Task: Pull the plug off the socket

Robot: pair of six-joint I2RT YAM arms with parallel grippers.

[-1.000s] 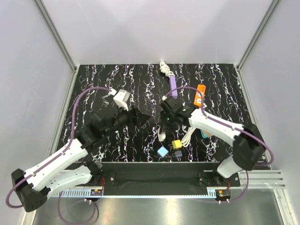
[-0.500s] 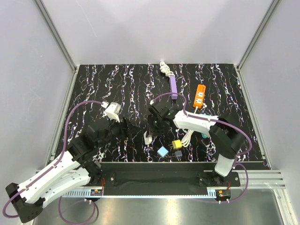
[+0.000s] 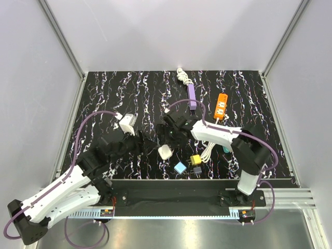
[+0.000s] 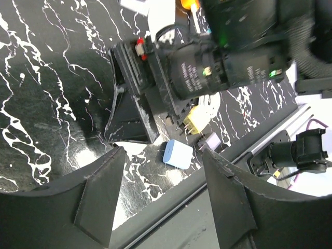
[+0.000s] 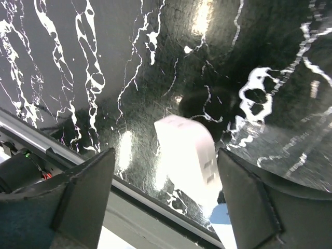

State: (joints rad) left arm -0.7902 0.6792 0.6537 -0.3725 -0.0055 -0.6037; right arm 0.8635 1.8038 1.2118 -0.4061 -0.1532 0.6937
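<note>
Two grippers gape empty: the left gripper (image 4: pixel 165 161) sits left of the white plug (image 3: pixel 165 152), the right gripper (image 5: pixel 166 155) directly above it. The plug lies loose on a black, white-veined tabletop (image 3: pixel 104 93); pale grey walls (image 3: pixel 171 31) rise behind it.

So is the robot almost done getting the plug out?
It looks nearly finished. Done: the white plug lies by itself, apart from the orange socket strip. In hand: nothing. The right tool is open over the plug, and the left tool is open and empty. Left: probably just backing away.
</note>
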